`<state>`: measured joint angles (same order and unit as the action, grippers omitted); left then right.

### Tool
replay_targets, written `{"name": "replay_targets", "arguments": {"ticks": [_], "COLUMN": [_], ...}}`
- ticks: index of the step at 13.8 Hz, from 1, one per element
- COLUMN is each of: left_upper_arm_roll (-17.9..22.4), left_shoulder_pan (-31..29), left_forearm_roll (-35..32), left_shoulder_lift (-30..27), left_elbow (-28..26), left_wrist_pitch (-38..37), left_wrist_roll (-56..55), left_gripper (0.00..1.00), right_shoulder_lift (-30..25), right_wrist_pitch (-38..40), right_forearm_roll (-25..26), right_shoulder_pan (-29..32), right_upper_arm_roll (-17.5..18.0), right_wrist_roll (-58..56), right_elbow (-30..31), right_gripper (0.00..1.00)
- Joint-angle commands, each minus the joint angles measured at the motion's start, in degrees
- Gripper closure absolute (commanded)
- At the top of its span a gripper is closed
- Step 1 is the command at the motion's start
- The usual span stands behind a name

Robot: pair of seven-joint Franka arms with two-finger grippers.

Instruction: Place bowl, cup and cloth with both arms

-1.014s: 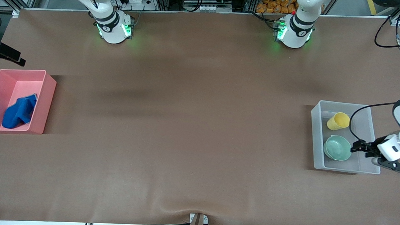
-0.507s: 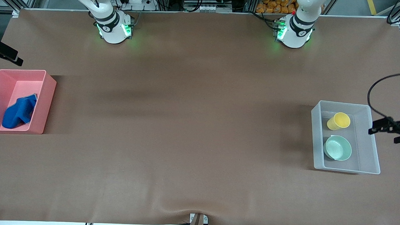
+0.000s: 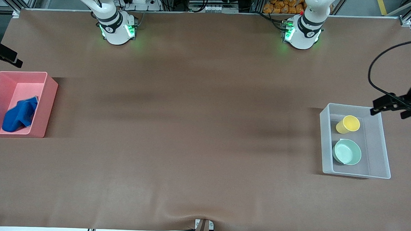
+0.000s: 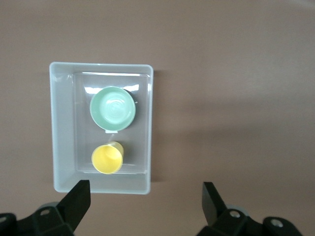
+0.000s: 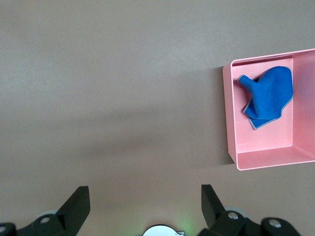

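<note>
Hovering empty and wide open above the clear bin's [image 3: 375,142] edge, the left gripper [image 4: 145,201] was well clear of that wall; bowl [image 3: 347,152] and cup [image 3: 347,124] sat inside, the cloth [image 3: 19,114] lay in the pink bin [image 3: 48,99], and the right gripper [image 5: 144,201] waited, spread and empty.

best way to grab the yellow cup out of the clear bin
Judging by its pose, take the yellow cup by its rim, coming from above. It stands upright in the clear bin, mouth up, with the bowl beside it, nearer the front camera. One finger inside and one outside should fit.
</note>
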<state>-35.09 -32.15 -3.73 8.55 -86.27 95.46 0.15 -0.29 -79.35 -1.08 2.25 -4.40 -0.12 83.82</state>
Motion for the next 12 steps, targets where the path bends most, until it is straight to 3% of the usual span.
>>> {"name": "replay_targets", "arguments": {"ticks": [1, 3, 4, 12], "left_upper_arm_roll": [9.0, 21.2, 24.4, 26.2], "left_shoulder_pan": [10.4, 22.5, 24.9, 28.4], "left_forearm_roll": [0.6, 0.7, 1.4, 1.5], "left_shoulder_lift": [-3.1, -3.8, -4.1, -7.5], "left_elbow": [-1.9, -2.1, -2.1, -4.8], "left_wrist_pitch": [-2.4, -3.7, -3.5, -3.8], "left_wrist_roll": [-3.6, -4.5, -4.5, -8.8], "left_gripper": [0.0, 0.0, 0.0, 0.0], "right_shoulder_lift": [0.4, 0.4, 0.4, 0.4], "right_wrist_pitch": [-1.4, -1.7, -1.8, -1.7], "right_forearm_roll": [-0.4, -0.2, -0.2, 0.0], "right_shoulder_pan": [-0.2, -0.3, -0.2, -0.1], "right_upper_arm_roll": [0.6, 0.6, 0.5, 0.4], "right_wrist_roll": [-0.5, -0.4, -0.4, -0.4], "right_elbow": [-0.6, -0.6, -0.6, -0.7], "right_gripper": [0.0, 0.0, 0.0, 0.0]}}
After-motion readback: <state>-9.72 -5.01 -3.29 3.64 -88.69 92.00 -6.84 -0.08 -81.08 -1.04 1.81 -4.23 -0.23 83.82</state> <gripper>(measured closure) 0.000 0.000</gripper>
